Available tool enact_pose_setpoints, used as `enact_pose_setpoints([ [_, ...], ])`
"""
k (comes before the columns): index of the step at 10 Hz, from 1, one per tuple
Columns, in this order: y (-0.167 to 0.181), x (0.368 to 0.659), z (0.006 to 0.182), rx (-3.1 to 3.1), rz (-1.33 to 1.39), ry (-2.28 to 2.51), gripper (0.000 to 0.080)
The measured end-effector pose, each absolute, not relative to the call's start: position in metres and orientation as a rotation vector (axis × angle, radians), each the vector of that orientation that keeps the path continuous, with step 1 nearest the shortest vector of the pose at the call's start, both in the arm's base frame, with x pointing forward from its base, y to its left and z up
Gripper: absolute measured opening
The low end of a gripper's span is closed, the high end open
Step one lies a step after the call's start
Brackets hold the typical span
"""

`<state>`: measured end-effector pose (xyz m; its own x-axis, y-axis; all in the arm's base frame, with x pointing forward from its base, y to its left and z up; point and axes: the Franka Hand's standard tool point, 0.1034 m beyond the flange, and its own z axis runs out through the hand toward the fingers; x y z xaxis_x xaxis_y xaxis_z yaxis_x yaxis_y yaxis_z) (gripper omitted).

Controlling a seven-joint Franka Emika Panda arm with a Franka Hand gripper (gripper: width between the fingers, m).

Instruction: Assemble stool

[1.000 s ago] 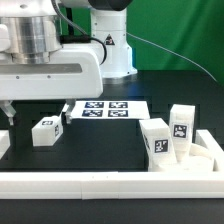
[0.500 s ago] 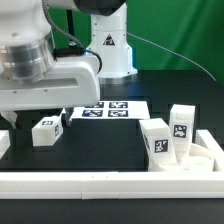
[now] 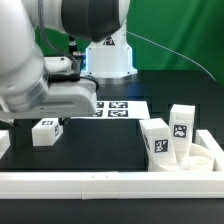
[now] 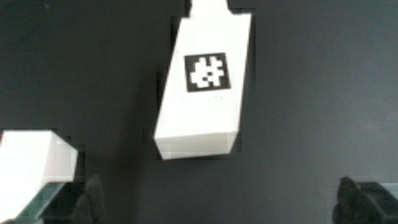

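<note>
Swung across and lower over the exterior view's left: large white Franka arm, now filling that upper corner, its housing hanging above the black table [image 3: 110,140]. Round white plastic notched seat disc [image 3: 205,157]: parked at the exterior view's right, against the long white rail [image 3: 110,183] along the near edge. Two blocky white tagged legs [image 3: 168,135]: upright, side by side, standing on the disc. Third small white tagged leg [image 3: 45,131]: alone at the exterior view's left, under the arm. Wrist view: white blocky leg [image 4: 206,85], lying flat, tag face up, long axis running lengthwise away from the camera, slightly tilted. Two-finger gripper [image 4: 222,205]: dark fingertips spread wide, nothing between them, short of the leg. Probable step: reach for this leg. Advice: centre over the leg, square the jaws across its narrow width, descend before closing.
</note>
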<state>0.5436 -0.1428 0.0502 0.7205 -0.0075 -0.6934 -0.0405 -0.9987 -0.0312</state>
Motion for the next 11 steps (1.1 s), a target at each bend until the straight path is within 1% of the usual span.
enact_pose_setpoints([
  [1,-0.143,0.533,0.047,-2.838,1.219,0.074,0.0649],
  [2,-0.147,0.516,0.038,-2.774,1.330,0.134,0.0649],
  [5,-0.143,0.495,0.016,-2.718,1.416,0.169,0.0649],
  [9,-0.144,0.502,0.011,-2.757,1.375,0.170,0.0649],
  [10,-0.144,0.502,0.011,-2.756,1.375,0.172,0.0539],
  [11,-0.144,0.502,0.011,-2.756,1.375,0.172,0.0366],
])
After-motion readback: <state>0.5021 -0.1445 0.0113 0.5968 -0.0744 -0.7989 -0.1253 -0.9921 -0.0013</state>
